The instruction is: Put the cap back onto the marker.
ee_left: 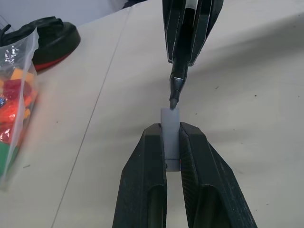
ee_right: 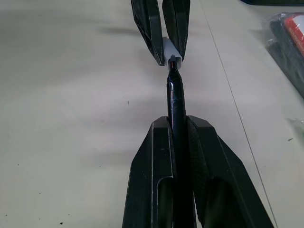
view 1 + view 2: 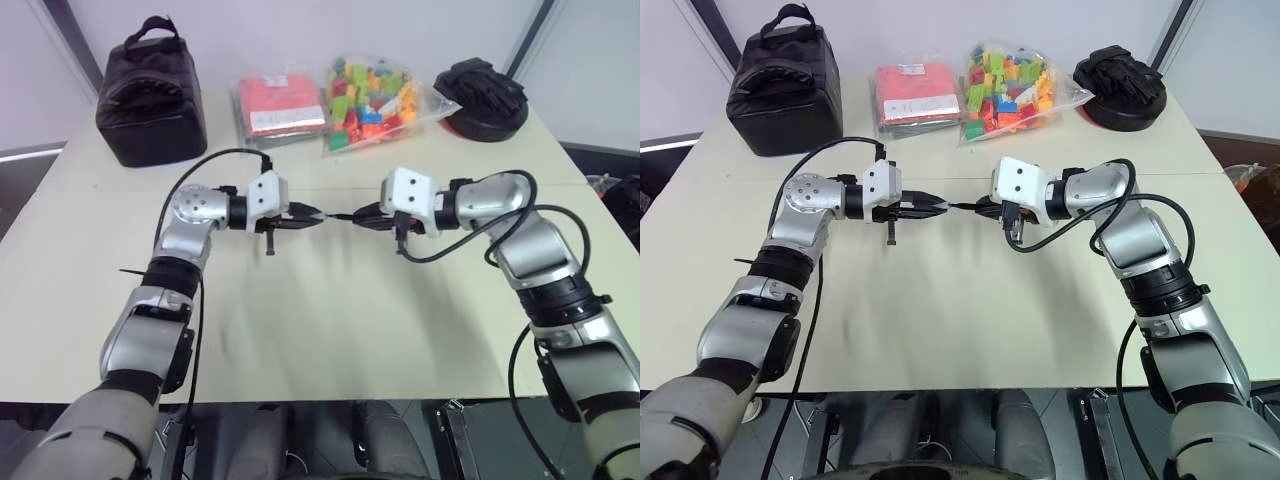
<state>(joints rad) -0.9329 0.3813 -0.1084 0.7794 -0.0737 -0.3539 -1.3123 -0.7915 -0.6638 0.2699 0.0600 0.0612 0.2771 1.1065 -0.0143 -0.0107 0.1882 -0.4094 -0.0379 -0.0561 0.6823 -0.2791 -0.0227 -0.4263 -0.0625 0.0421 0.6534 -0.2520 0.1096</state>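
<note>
Above the middle of the table my two grippers face each other, tip to tip. My left gripper [image 1: 172, 130] is shut on the small grey cap [image 1: 170, 121], whose open end sticks out past the fingertips. My right gripper [image 2: 176, 124] is shut on the thin black marker [image 2: 175, 97], which points at the cap. The marker's pointed tip [image 1: 174, 100] sits right at the mouth of the cap, touching or just inside its rim. From the head, the marker [image 3: 340, 216] bridges the short gap between the left gripper [image 3: 312, 215] and the right gripper [image 3: 360, 215].
Along the table's far edge stand a black bag [image 3: 150, 95], a red packet in plastic [image 3: 280, 108], a clear bag of coloured bricks [image 3: 375, 100] and a black round object [image 3: 482, 95]. Black cables loop from both wrists. The beige tabletop [image 3: 320, 330] lies below the grippers.
</note>
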